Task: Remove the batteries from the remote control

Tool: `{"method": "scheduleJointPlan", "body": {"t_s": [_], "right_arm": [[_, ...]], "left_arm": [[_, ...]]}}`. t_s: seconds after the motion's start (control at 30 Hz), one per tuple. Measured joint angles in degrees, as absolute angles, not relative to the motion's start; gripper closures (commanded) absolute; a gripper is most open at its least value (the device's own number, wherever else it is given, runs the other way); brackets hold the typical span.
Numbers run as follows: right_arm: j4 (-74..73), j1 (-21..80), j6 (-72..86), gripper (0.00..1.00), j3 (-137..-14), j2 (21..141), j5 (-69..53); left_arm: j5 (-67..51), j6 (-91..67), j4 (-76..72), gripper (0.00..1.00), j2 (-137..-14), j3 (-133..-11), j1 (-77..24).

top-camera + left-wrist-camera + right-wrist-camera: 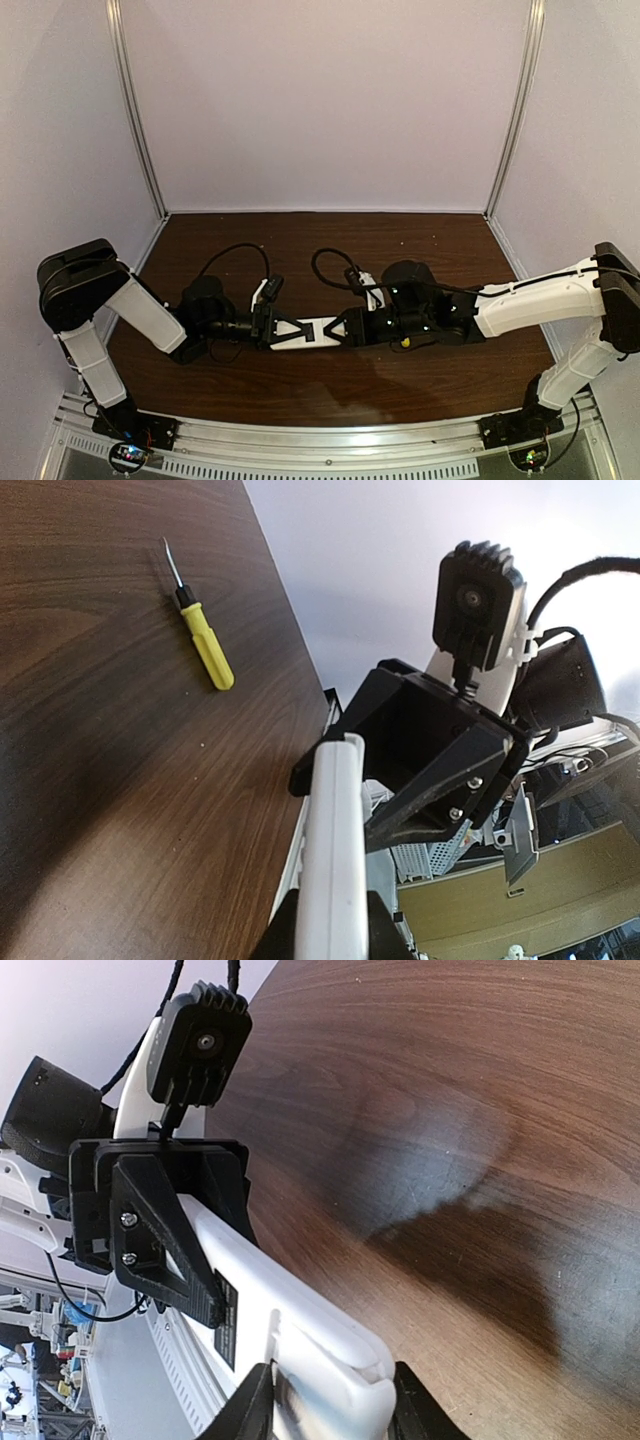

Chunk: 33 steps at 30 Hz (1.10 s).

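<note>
The white remote control (315,333) hangs level above the table, held at both ends. My left gripper (287,330) is shut on its left end and my right gripper (348,327) is shut on its right end. In the left wrist view the remote (335,850) runs from my left gripper (330,925) up to the black right gripper (420,750). In the right wrist view the remote (290,1305) shows its back with a dark label, clamped in my right gripper (330,1405); the left gripper (160,1220) grips the far end. The batteries are hidden.
A yellow-handled screwdriver (205,640) lies on the brown wood table (110,780); in the top view a bit of its yellow handle (405,341) shows under the right arm. Pale walls enclose the table on three sides.
</note>
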<state>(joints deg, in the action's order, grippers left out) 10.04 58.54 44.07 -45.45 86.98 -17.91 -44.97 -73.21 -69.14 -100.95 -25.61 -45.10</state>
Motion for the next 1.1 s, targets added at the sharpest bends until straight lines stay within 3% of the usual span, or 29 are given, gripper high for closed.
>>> {"method": "scheduleJointPlan", "body": {"t_s": [0.23,0.43,0.6,0.77,1.1], "right_arm": [[9.39,58.59,43.9,0.66,-45.45,86.52,-17.67],[8.84,58.59,43.7,0.51,-45.47,86.5,-17.39],[7.9,58.59,43.66,0.47,-45.5,86.5,-16.75],[7.27,58.59,43.66,0.47,-45.63,86.48,-16.4],[6.96,58.65,43.48,0.61,-45.82,86.43,-16.01]], "left_arm": [[-44.97,-73.14,-69.06,1.0,-100.95,-25.61,-45.08],[-45.01,-73.19,-68.95,1.0,-100.95,-25.61,-45.06],[-45.01,-73.19,-68.97,1.0,-100.95,-25.61,-45.04],[-45.01,-73.17,-68.9,1.0,-100.95,-25.61,-45.04],[-44.75,-72.84,-68.49,1.0,-100.97,-25.61,-44.93]]}}
